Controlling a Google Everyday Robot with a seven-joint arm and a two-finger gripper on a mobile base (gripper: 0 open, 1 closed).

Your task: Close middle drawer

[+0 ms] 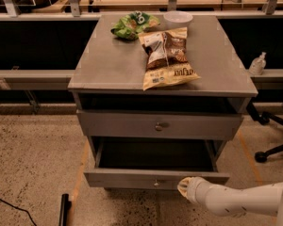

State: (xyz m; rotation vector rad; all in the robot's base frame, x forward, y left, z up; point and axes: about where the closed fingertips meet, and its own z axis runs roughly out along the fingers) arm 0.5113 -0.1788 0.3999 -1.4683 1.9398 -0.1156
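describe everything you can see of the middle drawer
The middle drawer is grey and looks wooden, with a flat front and a small round metal knob at its centre. It stands pulled well out of the cabinet, level, and its deep box is dark inside. The end effector sits low at the front panel, just right of the knob, and seems to be against it.

Pincer (185, 188) sits before the middle drawer (127, 178), seemingly touching its right front

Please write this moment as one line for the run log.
middle drawer: pulled open | tool: at its front, right of knob | closing: not yet done
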